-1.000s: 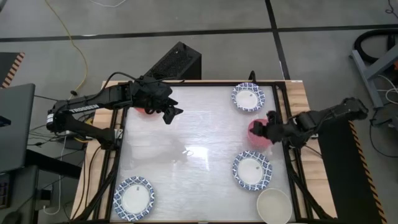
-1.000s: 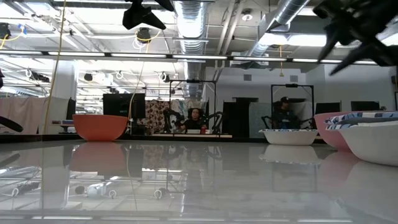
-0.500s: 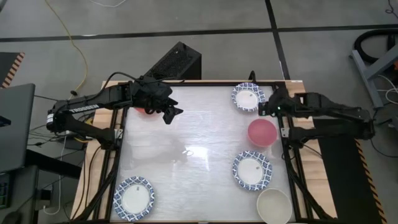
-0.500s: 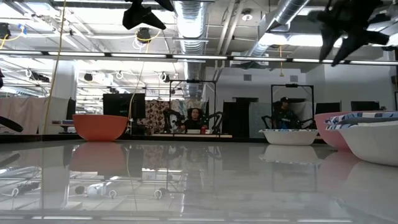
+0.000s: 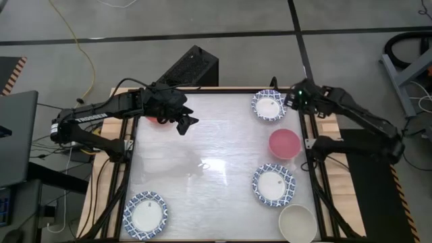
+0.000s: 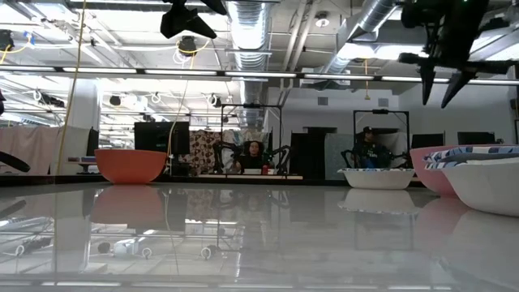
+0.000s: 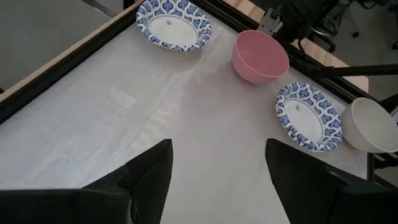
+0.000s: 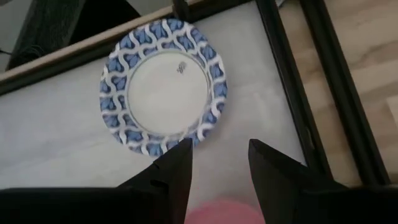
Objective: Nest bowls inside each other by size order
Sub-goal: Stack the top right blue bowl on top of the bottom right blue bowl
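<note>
Counter (image 5: 216, 135): bowls lie separate, none nested.
Blue-rimmed bowl (image 5: 270, 106), far right corner; pink bowl (image 5: 284, 143) beside it.
Right end effector (image 5: 295, 101): fingers spread, empty, above blue-rimmed bowl; approach step. Next: descend onto rim.
Left end effector (image 5: 185, 124): spread, waiting.

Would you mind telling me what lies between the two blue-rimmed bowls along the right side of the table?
The pink bowl sits between the far blue-rimmed bowl and the nearer blue-rimmed bowl, touching neither; the high view shows this.
</note>
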You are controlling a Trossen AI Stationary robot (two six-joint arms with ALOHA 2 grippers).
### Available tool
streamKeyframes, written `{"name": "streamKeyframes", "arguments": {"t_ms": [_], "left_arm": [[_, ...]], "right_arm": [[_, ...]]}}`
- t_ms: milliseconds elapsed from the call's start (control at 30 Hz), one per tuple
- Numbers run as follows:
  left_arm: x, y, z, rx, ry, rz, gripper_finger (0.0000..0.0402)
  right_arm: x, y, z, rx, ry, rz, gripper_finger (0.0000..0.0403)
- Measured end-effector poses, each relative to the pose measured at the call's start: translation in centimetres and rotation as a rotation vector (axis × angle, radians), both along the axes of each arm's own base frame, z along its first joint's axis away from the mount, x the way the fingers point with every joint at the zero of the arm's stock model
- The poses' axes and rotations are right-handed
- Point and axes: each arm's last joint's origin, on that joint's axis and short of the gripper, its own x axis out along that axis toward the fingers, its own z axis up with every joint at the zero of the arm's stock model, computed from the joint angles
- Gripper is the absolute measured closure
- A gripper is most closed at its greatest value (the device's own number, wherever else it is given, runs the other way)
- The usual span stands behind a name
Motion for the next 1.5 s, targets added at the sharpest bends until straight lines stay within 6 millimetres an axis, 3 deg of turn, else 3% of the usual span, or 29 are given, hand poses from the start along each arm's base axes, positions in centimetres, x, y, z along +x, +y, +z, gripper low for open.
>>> {"name": "streamKeyframes", "arguments": {"t_ms": [433,600,767,967,1167,1500], "left_arm": [[0.0,0.0,0.0,0.0,0.0,0.0,0.0156],[0.0,0.0,0.0,0.001,0.001,0.0,0.0156],[0.0,0.0,0.0,0.006,0.002,-0.003,0.0156],[0.0,0.0,0.0,0.016,0.004,-0.009,0.0156],[0.0,0.0,0.0,0.021,0.005,-0.012,0.0156],[0.0,0.0,0.0,0.021,0.006,-0.012,0.0156]], "right_arm": [[2.1,-3.5,-2.5,0.124,0.113,0.032,0.0169],[1.6,-3.0,-3.7,0.154,0.1,-0.066,0.0159],[0.4,-1.4,-6.7,0.159,-0.047,-0.135,0.0159],[0.6,-0.7,-10.1,0.08,-0.21,-0.198,0.0158],[1.6,-1.3,-12.2,0.045,-0.266,-0.231,0.0158],[3.7,-2.1,-13.8,0.034,-0.277,-0.257,0.0159]]}}
